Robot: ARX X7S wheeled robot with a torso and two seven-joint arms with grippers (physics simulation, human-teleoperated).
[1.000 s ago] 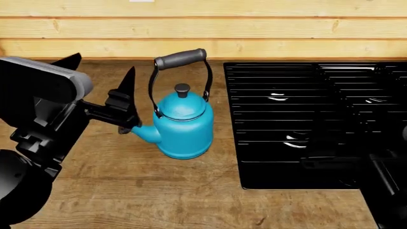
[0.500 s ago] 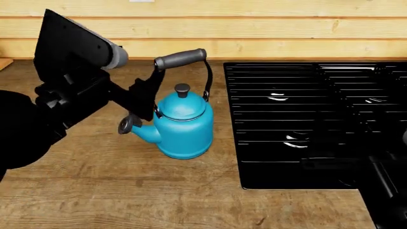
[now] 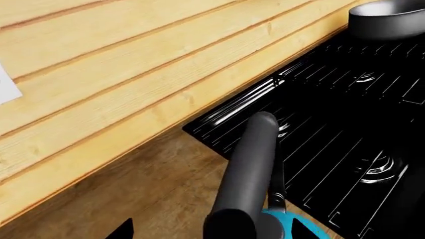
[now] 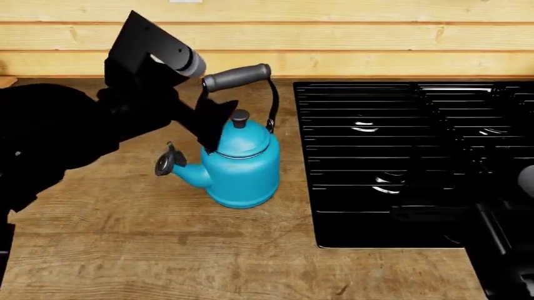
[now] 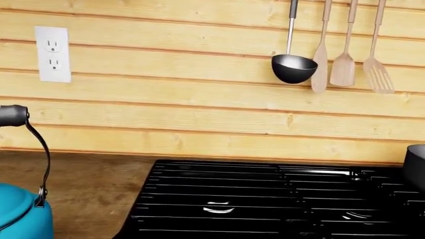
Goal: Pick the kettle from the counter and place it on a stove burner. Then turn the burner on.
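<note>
The turquoise kettle (image 4: 242, 164) stands upright on the wood counter (image 4: 159, 250), left of the black cooktop (image 4: 417, 162). Its spout points left and its dark grey handle bar (image 4: 237, 77) is on top. My left gripper (image 4: 210, 106) is open at the left end of the bar, above the kettle body. In the left wrist view the bar (image 3: 251, 169) runs between the two black fingertips (image 3: 123, 230) of the left gripper (image 3: 212, 233), which stand apart from it. Burner caps (image 4: 364, 127) glint on the cooktop. My right arm (image 4: 501, 250) is a dark shape at the lower right.
The pale plank wall (image 4: 334, 44) backs the counter. A grey steel pot (image 3: 388, 20) sits at the far end of the cooktop. Hanging utensils (image 5: 332, 50) and a wall outlet (image 5: 52, 54) show in the right wrist view, with the kettle edge (image 5: 20, 214).
My left arm has risen and swung right, carrying the gripper from beside the spout up to the left end of the handle bar. The kettle has not moved.
</note>
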